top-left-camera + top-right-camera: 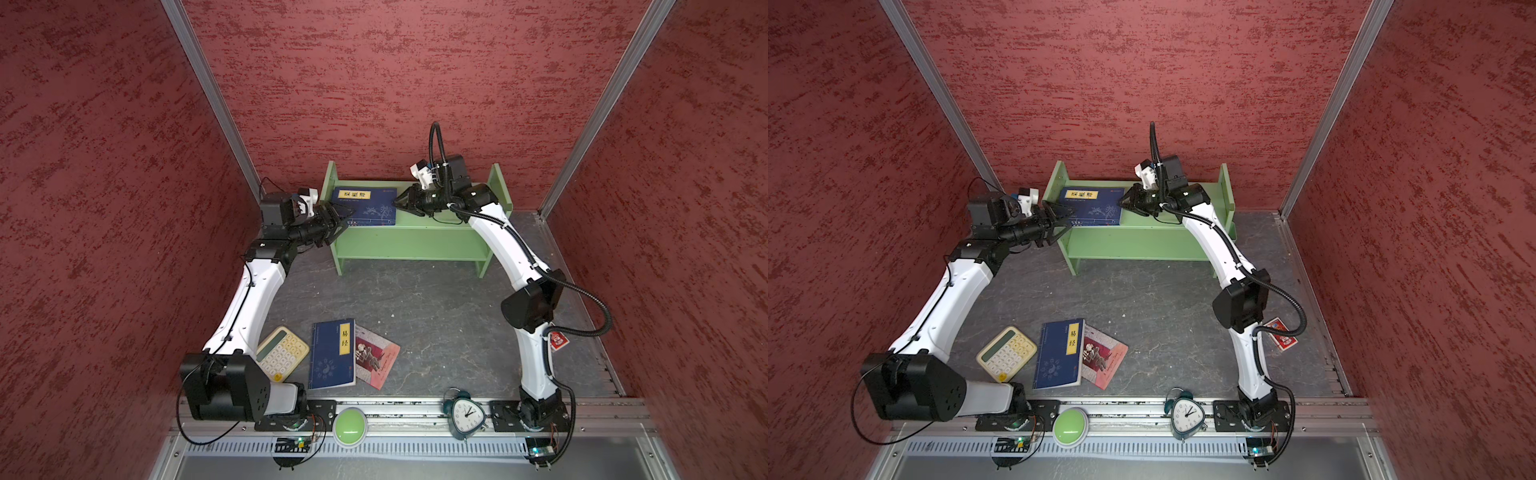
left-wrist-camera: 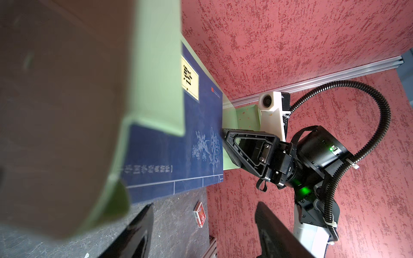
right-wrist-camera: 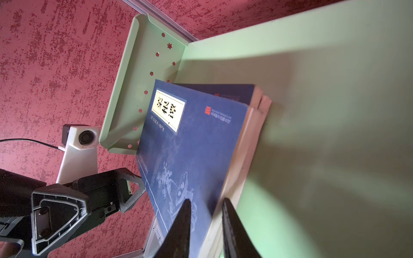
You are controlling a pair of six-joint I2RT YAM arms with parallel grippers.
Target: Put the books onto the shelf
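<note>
The light green shelf [image 1: 407, 243] [image 1: 1133, 245] stands against the back wall. A flat stack of navy books [image 1: 370, 208] [image 1: 1096, 205] [image 3: 194, 138] lies on the left part of its top tier. My right gripper [image 1: 398, 203] [image 3: 206, 200] is shut on the stack's right edge, one finger on the cover and the other by the page edges. My left gripper [image 1: 348, 218] [image 2: 205, 204] hangs open and holds nothing, beside the shelf's left panel. On the floor near the front lies another navy book [image 1: 332, 355] [image 1: 1059, 355], overlapping a red-pink book [image 1: 376, 357].
A cream calculator [image 1: 282, 353] lies left of the floor books, partly under my left arm. A teal alarm clock [image 1: 465, 415] and a green dome button [image 1: 350, 426] sit on the front rail. A small red card box [image 1: 558, 340] lies by my right arm.
</note>
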